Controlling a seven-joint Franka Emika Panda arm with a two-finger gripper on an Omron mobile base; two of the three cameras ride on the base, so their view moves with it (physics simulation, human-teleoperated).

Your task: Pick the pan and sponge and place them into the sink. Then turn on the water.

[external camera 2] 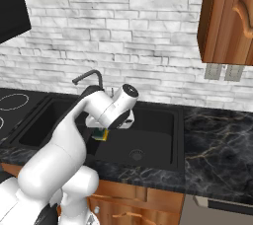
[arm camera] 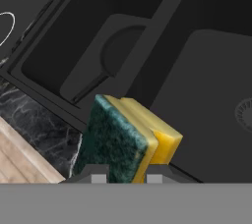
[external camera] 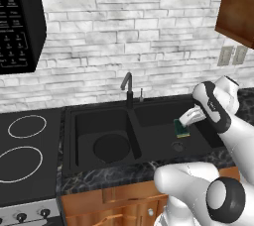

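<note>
One pan [arm camera: 118, 51], handle visible overhead

The sponge [arm camera: 123, 137] showed a rough, mottled green scouring face on smooth yellow foam, above the matt black sink [arm camera: 206, 70] and glossy veined-marble desk [arm camera: 34, 120].

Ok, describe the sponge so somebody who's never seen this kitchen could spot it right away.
Find the black double sink set in the dark marble counter, right of the stovetop. Above its right basin, the white arm's tool grips the sponge: a small yellow block with a dark green layer, the sole bright thing there.
</note>
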